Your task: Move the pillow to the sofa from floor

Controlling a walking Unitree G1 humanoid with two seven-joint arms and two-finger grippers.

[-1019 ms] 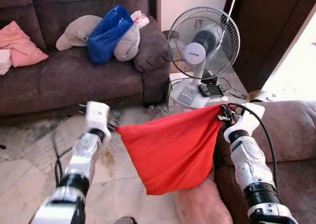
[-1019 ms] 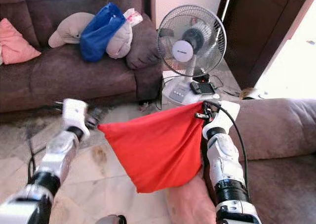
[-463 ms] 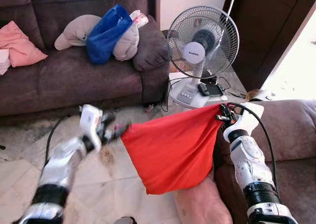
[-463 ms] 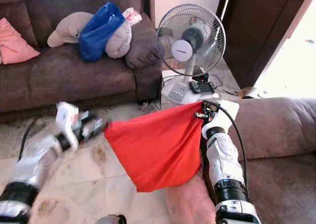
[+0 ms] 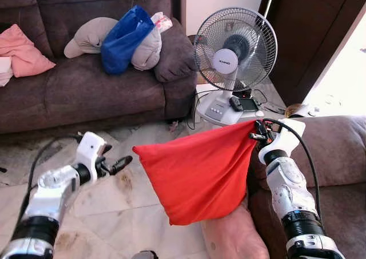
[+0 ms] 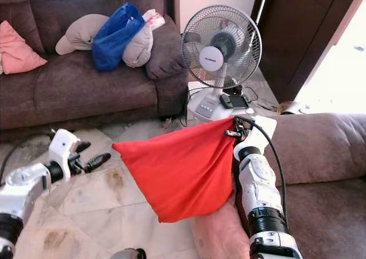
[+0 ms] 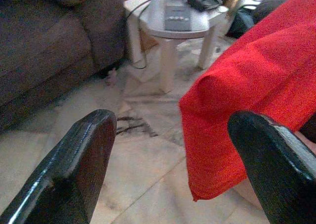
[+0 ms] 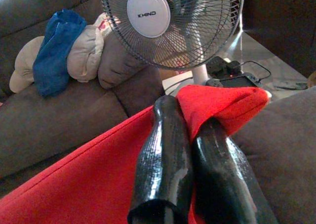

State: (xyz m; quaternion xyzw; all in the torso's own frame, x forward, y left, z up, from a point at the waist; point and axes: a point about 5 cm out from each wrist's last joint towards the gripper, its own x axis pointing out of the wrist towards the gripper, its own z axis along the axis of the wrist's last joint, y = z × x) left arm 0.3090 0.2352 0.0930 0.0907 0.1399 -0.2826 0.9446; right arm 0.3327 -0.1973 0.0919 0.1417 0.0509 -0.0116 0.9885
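Right wrist view: right gripper (image 8: 192, 159) is seen clamped on one corner of the red pillow (image 5: 197, 170), fingers pressed together with the fabric pinched between them. That corner is held high, so the rest of the pillow hangs below and to the left of the claw, clear of the floor (image 5: 137, 213) and draped in front of the near sofa arm (image 5: 337, 150).

Left gripper (image 5: 111, 166) is held off the pillow, fingers spread wide, just left of the free corner. In the left wrist view that corner (image 7: 207, 85) is framed between the two open fingers (image 7: 74, 169) but not touched; a re-grasp of that corner is likely being set up so the load is shared.

A fan (image 5: 234, 50) stands just beyond the right claw, close to the held corner; a snag on it is judged possible during a swing. The far sofa (image 5: 86, 93) lies ahead of the left claw, its seat partly taken by a blue bag (image 5: 123, 39) and beige cushions (image 5: 94, 33). A pink cushion (image 5: 234, 236) is seen below the hanging pillow.
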